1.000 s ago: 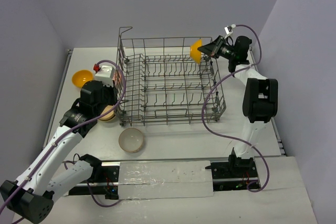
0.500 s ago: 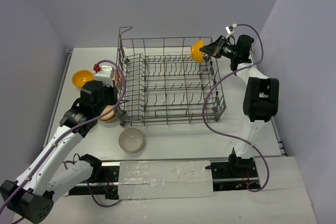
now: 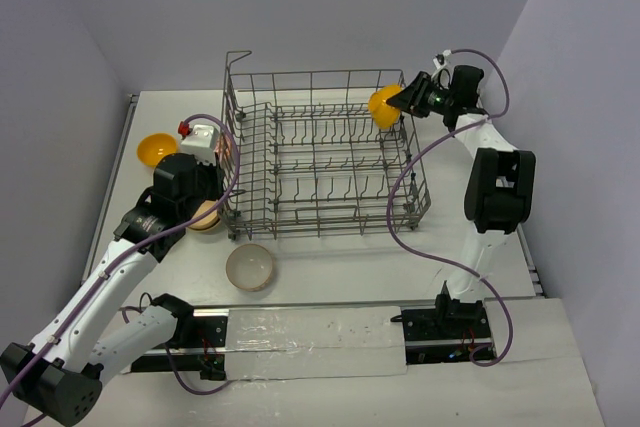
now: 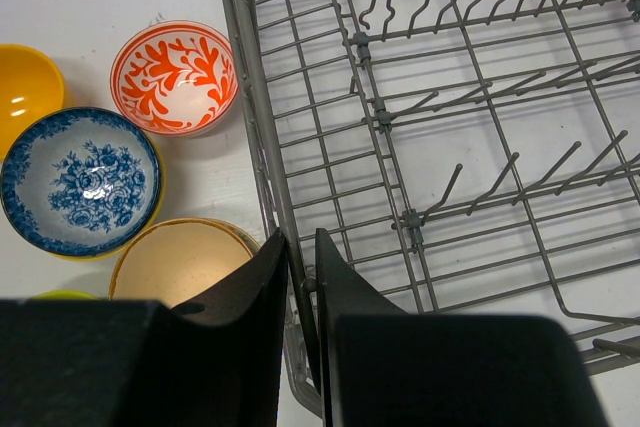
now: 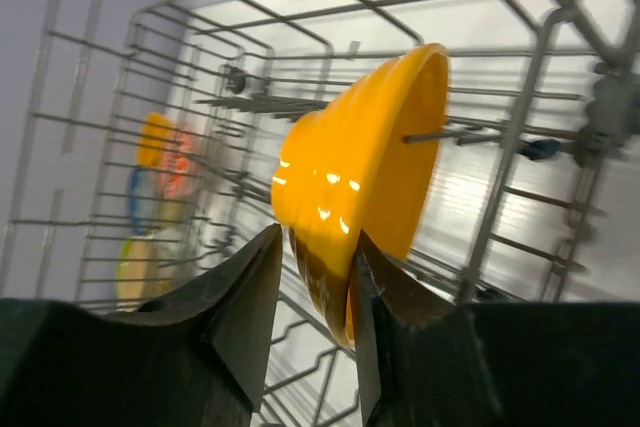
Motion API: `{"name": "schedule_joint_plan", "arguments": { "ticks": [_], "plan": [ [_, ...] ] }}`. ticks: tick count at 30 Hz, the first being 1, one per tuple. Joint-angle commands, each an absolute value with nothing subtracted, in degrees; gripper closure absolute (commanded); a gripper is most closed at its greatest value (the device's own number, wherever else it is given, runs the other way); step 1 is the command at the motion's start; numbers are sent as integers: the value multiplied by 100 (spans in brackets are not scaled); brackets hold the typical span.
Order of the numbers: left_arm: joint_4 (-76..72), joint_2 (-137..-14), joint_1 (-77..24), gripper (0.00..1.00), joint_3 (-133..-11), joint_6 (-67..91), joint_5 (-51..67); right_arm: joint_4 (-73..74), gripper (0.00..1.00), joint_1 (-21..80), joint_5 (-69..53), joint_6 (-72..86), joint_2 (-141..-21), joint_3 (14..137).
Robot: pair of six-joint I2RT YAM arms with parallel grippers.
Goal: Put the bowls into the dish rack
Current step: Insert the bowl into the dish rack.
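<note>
Bowls: loading the first, an orange-yellow bowl [image 5: 350, 167], now standing on edge among the tines at the far right corner of the dish rack [image 4: 260, 117]. Straddling its lower rim with the right gripper [image 5: 317, 252], jaws part-way apart; letting go. Pinching the rack's left edge wire near its front corner with the left gripper [image 4: 302, 239], jaws almost closed, apparently steadying the rack. Doing this well, by judgement: parting the jaws slowly, checking that a tine is propping the bowl, then backing straight out past the rack's right wall without nudging the rim. Waiting outside the rack's left wall: red-and-white bowl [image 4: 173, 77], blue-patterned bowl [image 4: 78, 182], tan bowl [image 4: 180, 262].
</note>
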State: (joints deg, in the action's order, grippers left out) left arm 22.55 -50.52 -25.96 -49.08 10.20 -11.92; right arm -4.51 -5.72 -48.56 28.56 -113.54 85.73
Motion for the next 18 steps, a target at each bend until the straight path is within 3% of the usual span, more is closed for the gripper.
{"name": "schedule_joint_plan", "arguments": {
  "ticks": [1,10,18],
  "plan": [
    [2347,-5124,-2654,100,-4825,905,-809,263,57,-571,-4325,2400,-11250,8842],
    [2355,-5124,-2654,100,-4834,905,-773,1115,38,-554,-3701,2101,-11101,9228],
    [2364,-5115,-2654,100,-4834,914,-773,2021,32,-475,-2980,1890,-11127,9922]
  ]
}}
